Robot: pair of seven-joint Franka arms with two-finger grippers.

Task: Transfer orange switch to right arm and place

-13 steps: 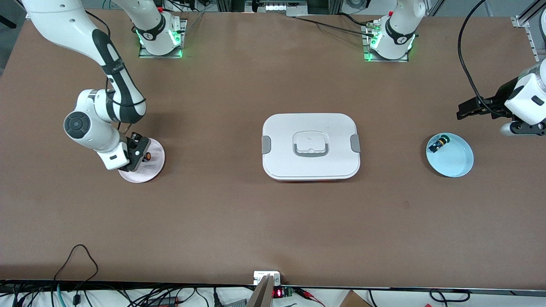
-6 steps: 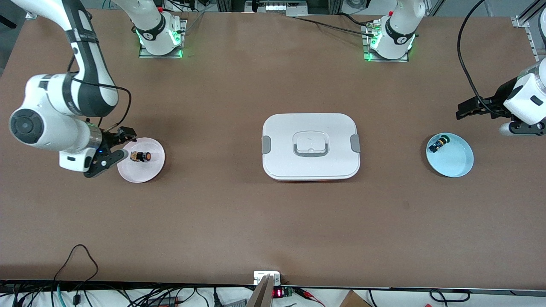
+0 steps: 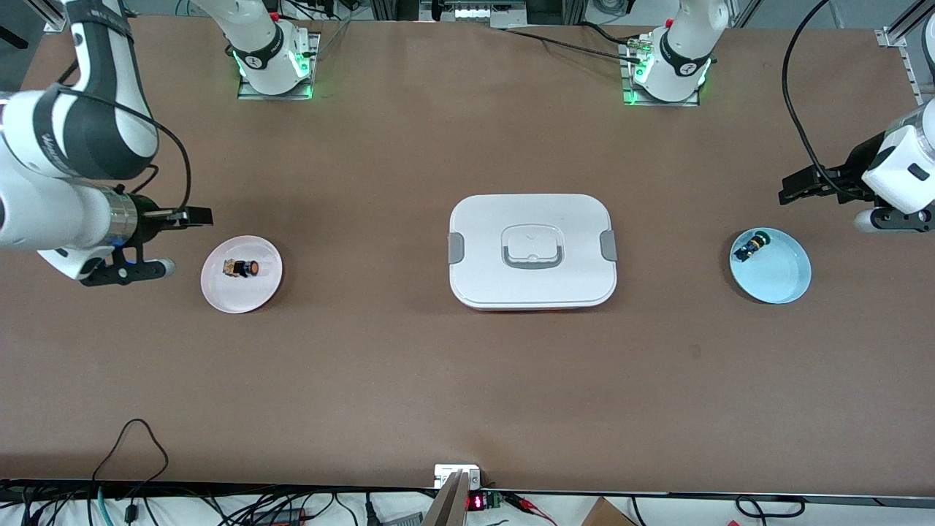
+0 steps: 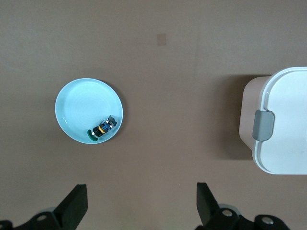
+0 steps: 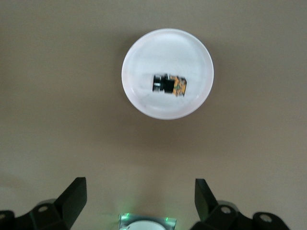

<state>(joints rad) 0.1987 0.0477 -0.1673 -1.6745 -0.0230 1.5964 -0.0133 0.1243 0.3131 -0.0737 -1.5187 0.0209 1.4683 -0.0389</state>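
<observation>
The orange switch lies on its side on a pale pink plate toward the right arm's end of the table. The right wrist view shows the switch on the plate too. My right gripper is open and empty, up in the air beside the plate, and its dark fingertips frame bare table in its own view. My left gripper is open and empty, and the left arm waits above the table by a light blue plate.
A white lidded box with grey latches sits at the table's middle and also shows in the left wrist view. The blue plate holds a small black switch with blue and green parts. The right arm's base glows green.
My right gripper has let go of the orange switch, which now lies on the pink plate. The gripper rose and drew back toward the right arm's end of the table. The left arm has not moved.
</observation>
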